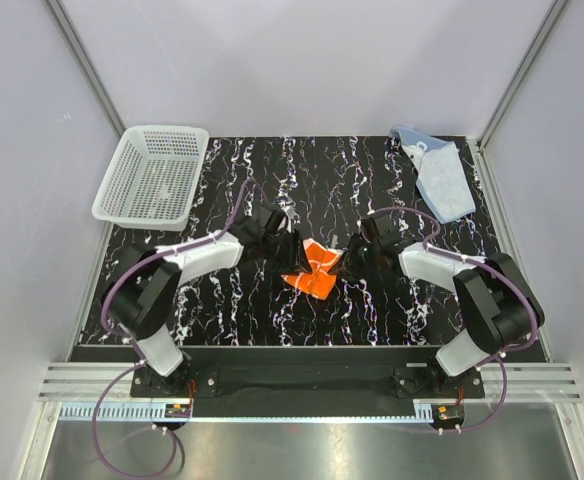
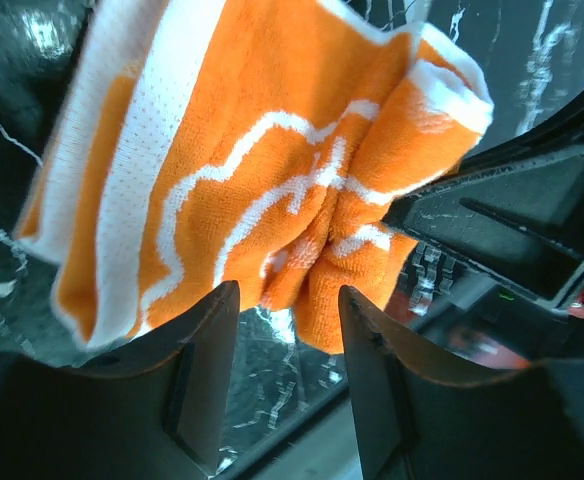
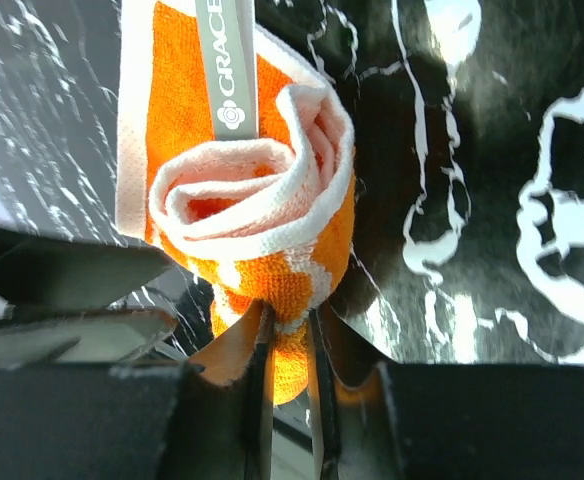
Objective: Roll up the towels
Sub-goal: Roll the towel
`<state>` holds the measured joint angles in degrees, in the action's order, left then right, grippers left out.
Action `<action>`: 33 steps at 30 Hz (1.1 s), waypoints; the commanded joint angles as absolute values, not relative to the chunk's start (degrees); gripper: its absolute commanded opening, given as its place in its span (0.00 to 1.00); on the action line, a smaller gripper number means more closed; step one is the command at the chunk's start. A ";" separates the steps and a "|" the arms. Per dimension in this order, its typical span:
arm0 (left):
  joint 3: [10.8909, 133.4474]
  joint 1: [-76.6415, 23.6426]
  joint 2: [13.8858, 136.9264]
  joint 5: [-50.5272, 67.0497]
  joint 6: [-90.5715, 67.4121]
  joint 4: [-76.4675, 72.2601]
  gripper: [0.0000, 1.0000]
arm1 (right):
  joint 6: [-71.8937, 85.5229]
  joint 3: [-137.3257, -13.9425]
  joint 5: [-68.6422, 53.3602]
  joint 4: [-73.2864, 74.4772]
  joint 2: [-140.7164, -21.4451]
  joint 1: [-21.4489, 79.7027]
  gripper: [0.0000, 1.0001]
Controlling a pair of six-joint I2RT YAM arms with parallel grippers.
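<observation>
The orange towel (image 1: 312, 272) lies bunched on the black marbled table (image 1: 302, 180), between my two grippers. In the right wrist view the orange towel (image 3: 242, 200) is coiled into a loose roll with white edges and a grey label. My right gripper (image 3: 290, 320) is shut on its lower fold, and sits at the towel's right side (image 1: 344, 266). My left gripper (image 2: 287, 295) is open, its tips at the edge of the orange towel (image 2: 272, 150), with towel and bare table showing between the fingers. It sits at the towel's left side (image 1: 290, 252). The light blue towel (image 1: 444, 178) lies crumpled at the back right.
A white mesh basket (image 1: 140, 218) stands at the back left corner of the table. Grey walls enclose the table on three sides. The right gripper's black body (image 2: 512, 220) fills the right of the left wrist view.
</observation>
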<state>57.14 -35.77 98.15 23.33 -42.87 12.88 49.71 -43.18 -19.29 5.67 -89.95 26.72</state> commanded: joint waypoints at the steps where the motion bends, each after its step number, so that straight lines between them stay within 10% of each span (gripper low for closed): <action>1: 59.85 -41.20 92.30 6.90 -35.07 19.16 0.49 | 46.76 -47.37 -16.17 17.04 -90.34 27.86 0.11; 16: 65.03 -64.15 94.47 -18.71 -28.91 20.91 0.51 | 46.58 -53.09 -17.66 21.27 -95.80 28.48 0.13; 33: 66.28 -66.18 106.96 -24.34 -30.41 21.18 0.50 | 45.44 -53.88 -18.72 23.55 -94.30 28.56 0.13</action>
